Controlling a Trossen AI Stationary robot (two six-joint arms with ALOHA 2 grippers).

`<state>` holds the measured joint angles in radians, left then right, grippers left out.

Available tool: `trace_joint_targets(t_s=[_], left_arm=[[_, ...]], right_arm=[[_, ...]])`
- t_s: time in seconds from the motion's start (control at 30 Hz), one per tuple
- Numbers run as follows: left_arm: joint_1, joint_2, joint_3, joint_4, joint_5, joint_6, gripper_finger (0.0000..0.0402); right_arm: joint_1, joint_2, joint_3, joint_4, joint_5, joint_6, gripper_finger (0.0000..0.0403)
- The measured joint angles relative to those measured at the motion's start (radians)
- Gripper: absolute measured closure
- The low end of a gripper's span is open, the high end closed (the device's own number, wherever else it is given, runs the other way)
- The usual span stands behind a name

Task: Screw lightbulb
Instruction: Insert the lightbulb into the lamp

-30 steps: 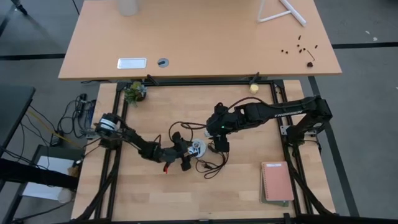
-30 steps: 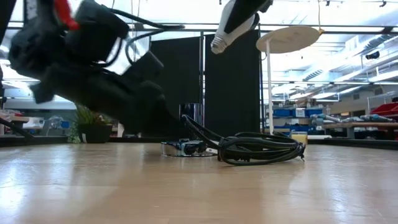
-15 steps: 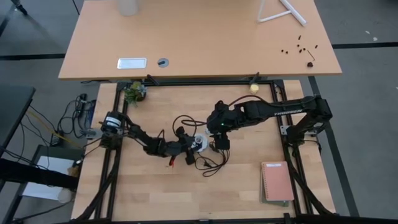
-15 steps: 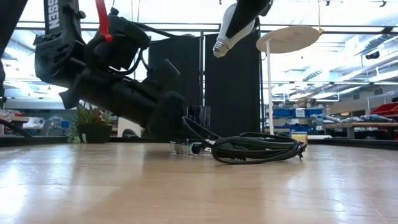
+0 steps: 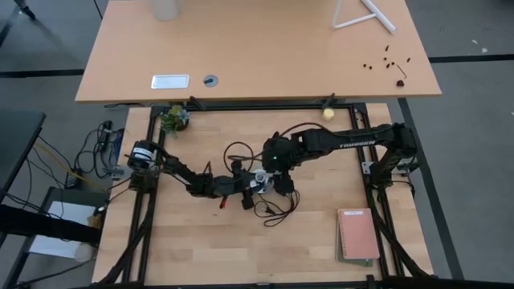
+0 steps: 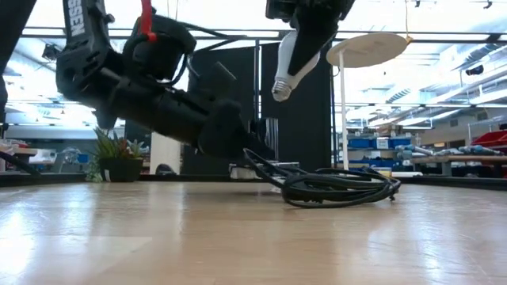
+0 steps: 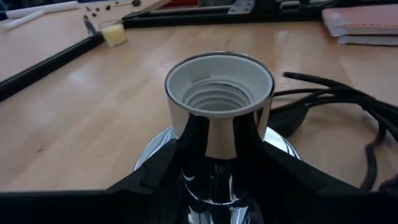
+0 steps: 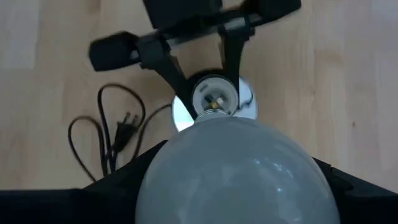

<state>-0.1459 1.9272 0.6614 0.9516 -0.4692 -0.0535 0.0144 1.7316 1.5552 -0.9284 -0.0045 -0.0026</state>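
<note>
Since a second ago, my left gripper (image 5: 250, 181) has slid along the table toward the middle and pinched onto the socket (image 7: 219, 93), where before its fingers stood wider around it. Now those fingers are clamped on the chrome neck just under the white threaded mouth, which in the left wrist view faces up and stands free. I hold it this way so that the socket cannot spin or tip when the bulb is turned in.

My right gripper (image 5: 277, 164) has come down a little, and sits at about one o'clock from the socket in the high view, just beside it. It is pinching the lightbulb (image 6: 292, 62) by the glass, its fingers pressed on either side of the globe, with the silvery screw base pointing down. In the right wrist view the base lines up almost over the socket's mouth, but the low view shows the bulb tilted and clearly above the table, apart from the socket.

The black cord (image 6: 339, 187) lies coiled at the socket's five o'clock in the high view, out of the way. Next, I judge, comes straightening the bulb and lowering it until the threads meet.
</note>
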Motion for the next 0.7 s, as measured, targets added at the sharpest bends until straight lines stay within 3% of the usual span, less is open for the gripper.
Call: trace_joint_targets(t_s=[0.13,0.43,0.7], left_arm=[[0.029,-0.066,0.075,-0.217,0.023,0.032,0.0218],[0.106,-0.092,0.230,-0.425,0.237,0.050,0.0218],[0.121,-0.091,0.348,-0.666,0.253,0.083,0.0218]], right_arm=[[-0.007,0.018,0.053,-0.022,0.000,-0.017,0.0135],[-0.045,0.052,0.115,-0.151,-0.016,-0.027,0.0135],[-0.067,0.050,0.115,-0.203,-0.027,-0.022,0.0135]])
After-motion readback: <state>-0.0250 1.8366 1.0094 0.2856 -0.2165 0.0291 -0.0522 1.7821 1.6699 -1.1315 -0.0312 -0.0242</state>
